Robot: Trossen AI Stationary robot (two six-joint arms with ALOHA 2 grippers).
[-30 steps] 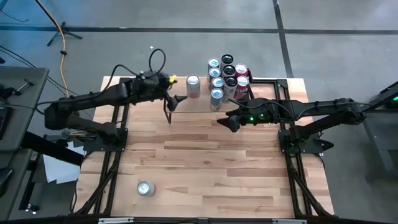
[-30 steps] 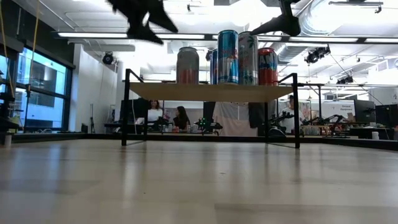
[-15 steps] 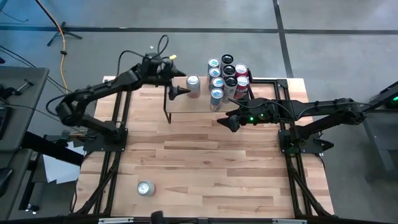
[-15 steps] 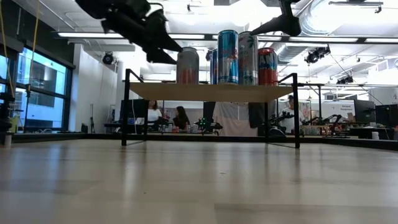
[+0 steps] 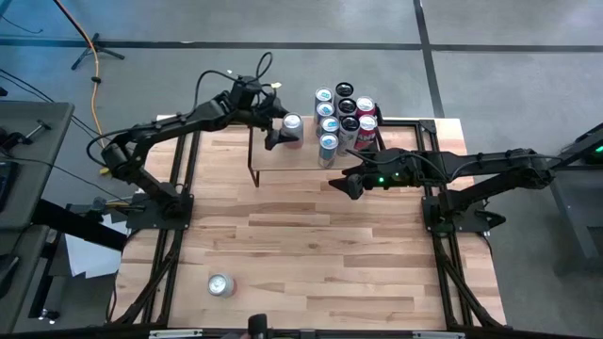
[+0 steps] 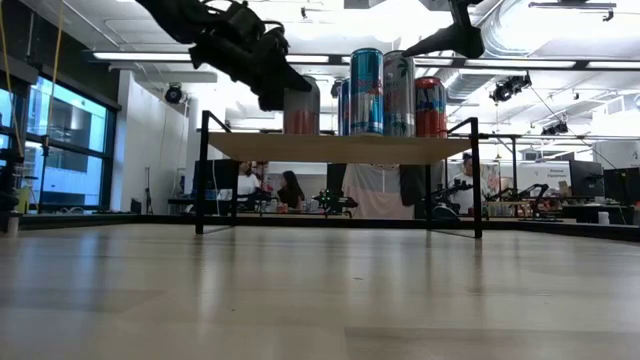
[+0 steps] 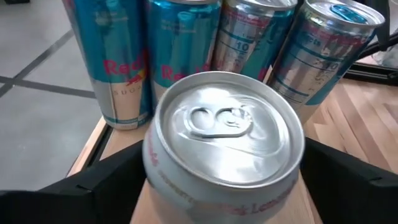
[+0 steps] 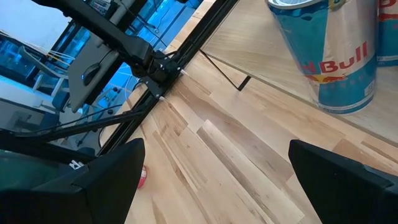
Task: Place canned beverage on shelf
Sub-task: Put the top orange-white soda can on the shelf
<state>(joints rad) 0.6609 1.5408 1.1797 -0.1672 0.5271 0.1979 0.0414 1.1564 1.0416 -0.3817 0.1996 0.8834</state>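
Left wrist view: your left gripper (image 7: 224, 186) jaws straddle the silver can (image 7: 224, 140) on the shelf (image 5: 283, 155), seemingly not yet clamped. Right gripper (image 5: 345, 183) hovers beside the shelf, jaws spread, empty.

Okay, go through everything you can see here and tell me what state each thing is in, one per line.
Pink can: upright on the shelf, apart from the group, between the left fingers.
Left end effector: around the pink can, fingers either side, not clamped.
Right end effector: open, empty, hovering in front of the shelf.
Can group: upright, clustered at one end of the shelf.
Shelf: standing level.
Lone can: upright on the table, untouched.
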